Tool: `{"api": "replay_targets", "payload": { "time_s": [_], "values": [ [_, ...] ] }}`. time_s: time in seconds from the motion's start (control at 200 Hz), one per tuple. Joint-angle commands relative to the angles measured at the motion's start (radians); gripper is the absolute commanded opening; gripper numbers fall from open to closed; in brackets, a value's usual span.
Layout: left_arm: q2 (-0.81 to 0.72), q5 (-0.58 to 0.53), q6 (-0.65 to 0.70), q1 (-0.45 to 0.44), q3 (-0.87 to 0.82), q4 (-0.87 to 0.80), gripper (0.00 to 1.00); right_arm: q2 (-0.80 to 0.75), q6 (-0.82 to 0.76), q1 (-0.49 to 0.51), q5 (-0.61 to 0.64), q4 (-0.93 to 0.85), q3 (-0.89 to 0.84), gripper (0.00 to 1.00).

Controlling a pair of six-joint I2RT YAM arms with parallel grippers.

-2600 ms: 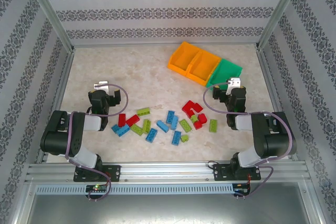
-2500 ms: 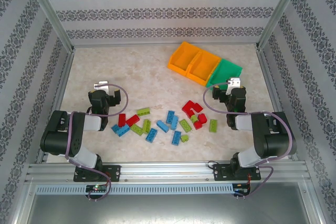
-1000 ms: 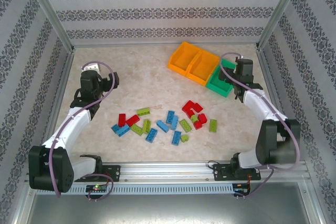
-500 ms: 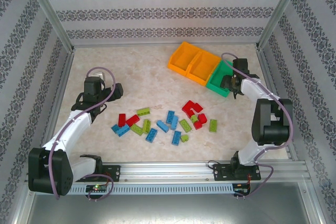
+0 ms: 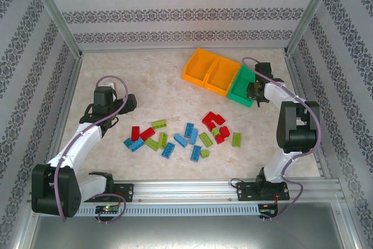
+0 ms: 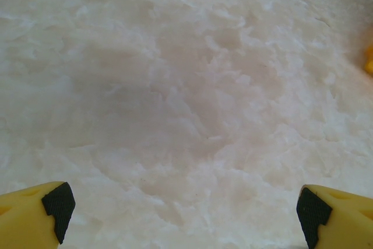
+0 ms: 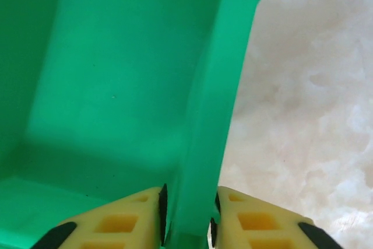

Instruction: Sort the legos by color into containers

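Three joined bins stand at the back right: two orange bins (image 5: 210, 72) and one green bin (image 5: 242, 87), all empty. My right gripper (image 5: 254, 93) is shut on the green bin's right wall (image 7: 213, 109), one finger inside and one outside. Red, blue and lime green legos (image 5: 185, 135) lie scattered on the table's middle near the front. My left gripper (image 5: 129, 102) hangs open over bare table at the left, its yellow fingers (image 6: 35, 218) far apart with nothing between them.
The marble-patterned table (image 5: 151, 86) is fenced by a metal frame and patterned walls. The green bin's right wall lies close to the table's right edge (image 5: 303, 109). An orange bin corner (image 6: 369, 61) peeks in at the left wrist view's right edge.
Both arms unfolded and reached out from their bases. The right gripper went to the green bin and shut on its wall, and the bin row has shifted slightly left. The left arm now holds still.
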Motion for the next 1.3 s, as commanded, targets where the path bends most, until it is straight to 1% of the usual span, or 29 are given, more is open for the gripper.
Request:
{"api": "replay_targets", "payload": {
  "time_s": [0.0, 0.095, 0.245, 0.525, 0.699, 0.759, 0.799, 0.834, 0.894, 0.959, 0.979, 1.124, 1.224, 1.294],
  "values": [
    [-0.016, -0.006, -0.018, -0.009, -0.011, -0.028, 0.99, 0.013, -0.059, 0.049, -0.005, -0.009, 0.028, 0.18],
    [-0.015, -0.005, -0.021, -0.008, -0.012, -0.025, 0.99, 0.012, -0.072, 0.072, -0.013, 0.001, 0.031, 0.14],
    [-0.015, 0.002, -0.024, -0.008, -0.014, -0.025, 1.0, 0.014, -0.096, 0.107, -0.051, 0.014, 0.04, 0.12],
    [-0.022, 0.034, -0.025, -0.01, -0.022, -0.021, 1.0, 0.031, -0.163, 0.199, -0.102, 0.038, 0.057, 0.12],
    [-0.04, 0.057, -0.016, -0.01, -0.033, -0.015, 1.0, 0.035, -0.191, 0.218, -0.128, 0.033, 0.065, 0.11],
    [-0.047, 0.059, -0.014, -0.01, -0.039, -0.011, 1.0, 0.035, -0.192, 0.221, -0.129, 0.033, 0.066, 0.14],
    [-0.05, 0.059, -0.016, -0.011, -0.043, -0.011, 1.0, 0.036, -0.19, 0.222, -0.129, 0.03, 0.069, 0.16],
    [-0.053, 0.058, -0.016, -0.012, -0.045, -0.01, 1.0, 0.035, -0.189, 0.222, -0.129, 0.028, 0.07, 0.22],
    [-0.054, 0.057, -0.016, -0.011, -0.046, -0.011, 1.0, 0.025, -0.177, 0.221, -0.113, 0.023, 0.068, 0.46],
    [-0.055, 0.056, -0.015, -0.011, -0.046, -0.016, 1.0, -0.005, -0.165, 0.222, -0.1, 0.024, 0.056, 0.66],
    [-0.055, 0.057, -0.015, -0.012, -0.045, -0.018, 1.0, -0.018, -0.162, 0.221, -0.097, 0.026, 0.05, 0.7],
    [-0.059, 0.058, -0.015, -0.012, -0.047, -0.017, 1.0, -0.148, -0.17, 0.222, -0.098, 0.025, -0.012, 0.82],
    [-0.056, 0.063, -0.018, -0.019, -0.051, -0.007, 1.0, -0.239, -0.196, 0.222, -0.168, -0.001, -0.073, 0.84],
    [-0.053, 0.072, -0.02, -0.027, -0.054, 0.003, 1.0, -0.287, -0.192, 0.224, -0.219, -0.049, -0.112, 0.83]
  ]
}}
